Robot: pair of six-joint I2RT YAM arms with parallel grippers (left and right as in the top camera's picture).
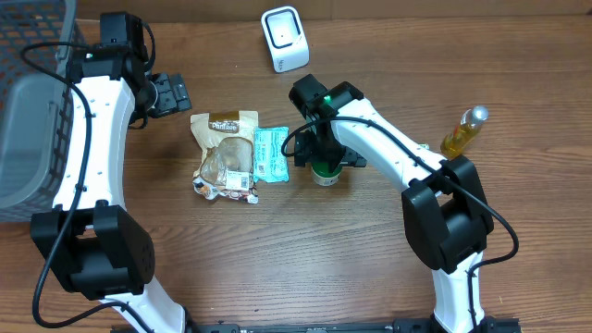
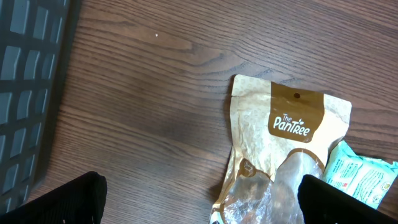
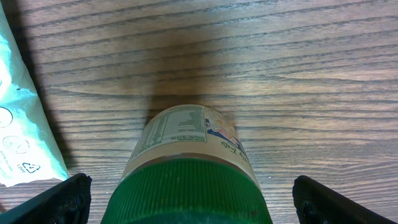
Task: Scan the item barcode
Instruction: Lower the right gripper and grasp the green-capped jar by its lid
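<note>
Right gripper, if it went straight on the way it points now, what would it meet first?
The right gripper would likely meet the green lid of the jar first, centred between its open fingers; the gap is unclear.

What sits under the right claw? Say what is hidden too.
A jar with a green lid stands on the wooden table, between the fingers of the open right claw. Its base and most of its label are hidden.

We count at least seven things on the table — one scanner (image 1: 284, 37), one brown pouch (image 1: 225, 153), one teal packet (image 1: 270, 154), one green-lidded jar (image 3: 189, 180), one yellow bottle (image 1: 462, 132), one basket (image 1: 28, 102), one thing mostly hidden by the right arm.
</note>
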